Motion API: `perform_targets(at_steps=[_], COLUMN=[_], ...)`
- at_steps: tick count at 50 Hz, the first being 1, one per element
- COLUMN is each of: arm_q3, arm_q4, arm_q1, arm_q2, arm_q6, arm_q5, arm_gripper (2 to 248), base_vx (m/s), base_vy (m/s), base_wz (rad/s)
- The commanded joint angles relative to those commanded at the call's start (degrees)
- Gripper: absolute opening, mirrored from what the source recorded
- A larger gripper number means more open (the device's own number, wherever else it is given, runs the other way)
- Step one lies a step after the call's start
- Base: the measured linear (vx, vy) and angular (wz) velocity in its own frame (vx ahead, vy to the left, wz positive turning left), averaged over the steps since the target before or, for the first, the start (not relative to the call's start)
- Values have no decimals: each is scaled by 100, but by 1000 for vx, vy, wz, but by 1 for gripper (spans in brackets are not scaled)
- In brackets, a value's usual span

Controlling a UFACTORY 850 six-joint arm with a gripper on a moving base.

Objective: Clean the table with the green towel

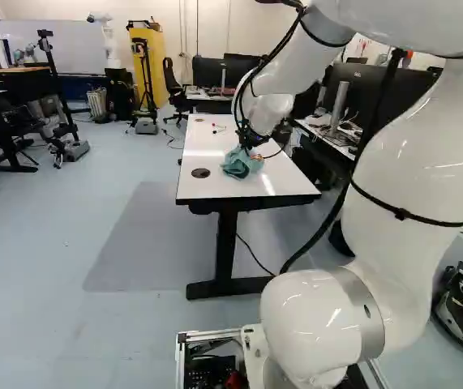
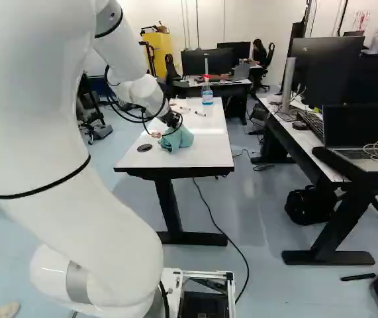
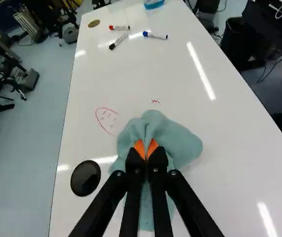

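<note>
In the left base view my gripper (image 1: 249,144) reaches down to the white table (image 1: 219,186), over the bunched green towel (image 1: 237,164). The right base view shows the towel (image 2: 177,138) lying crumpled on the tabletop beneath the wrist. Seen from the wrist, my gripper (image 3: 145,149) is shut on the towel (image 3: 178,140), cloth pinched between its orange pads and spread out on both sides. Just ahead of the towel are red marks on the table: a loop with small strokes (image 3: 107,120) and a short squiggle (image 3: 155,101).
Markers (image 3: 155,35) lie farther along the table, near a spray bottle (image 2: 207,93). A round black cap (image 3: 85,178) sits beside the towel. Desks with monitors and a laptop (image 2: 357,132) stand to the right. Another robot (image 1: 108,40) is at the back.
</note>
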Motion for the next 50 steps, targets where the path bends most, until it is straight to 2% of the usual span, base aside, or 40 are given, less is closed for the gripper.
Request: perform_targets(at_steps=[33, 50], arm_q3=[-963, -1409], arm_q4=[0, 0], arm_q1=[352, 320], arm_q2=[-870, -1254], arm_q6=[0, 0], arm_q5=[825, 907], arm_gripper=[24, 24], base_vx=[0, 0], base_vy=[0, 0], base_wz=[0, 0])
